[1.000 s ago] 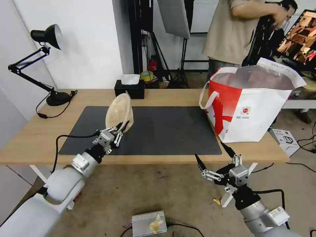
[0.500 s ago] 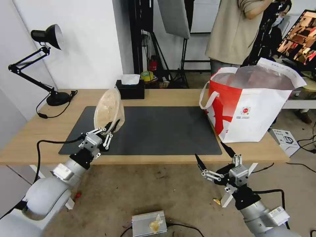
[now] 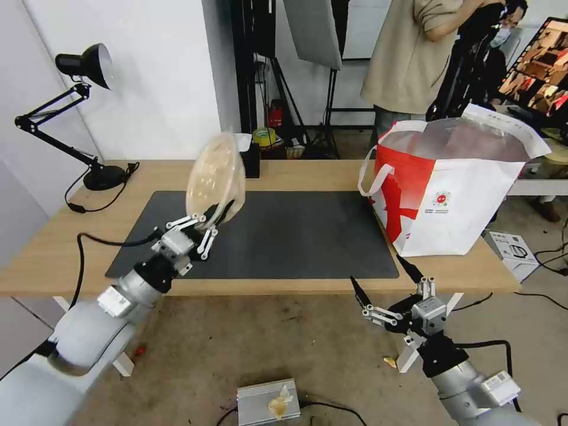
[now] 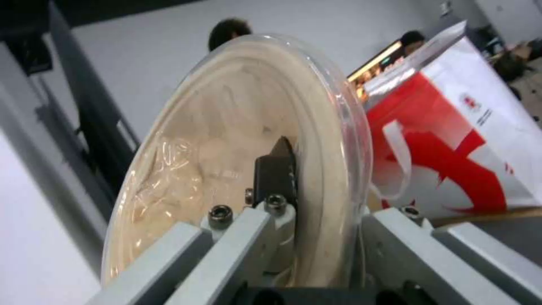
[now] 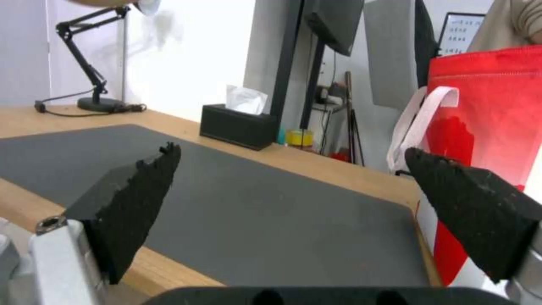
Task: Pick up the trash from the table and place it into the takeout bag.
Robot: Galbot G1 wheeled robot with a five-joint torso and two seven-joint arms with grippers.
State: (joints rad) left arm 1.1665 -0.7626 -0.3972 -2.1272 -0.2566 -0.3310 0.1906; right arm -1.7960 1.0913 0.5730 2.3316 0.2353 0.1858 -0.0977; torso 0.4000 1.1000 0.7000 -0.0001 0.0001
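Bowl held on edge for bagging.
My left gripper [image 3: 208,228] pinches the bowl [image 3: 214,176] rim (right gripper [image 3: 386,290] spread, empty); bag [image 3: 449,195] mouth faces up.

At the far left corner you have a black desk lamp [image 3: 83,65], its round base [image 3: 104,177] on the wood and its cord [image 3: 89,204] looping forward. A black tissue box [image 5: 239,125] with a white tissue sits at the back edge. On the floor near you lies a silver metal box [image 3: 266,402]; a white carton [image 3: 513,251] rests on the floor at right.
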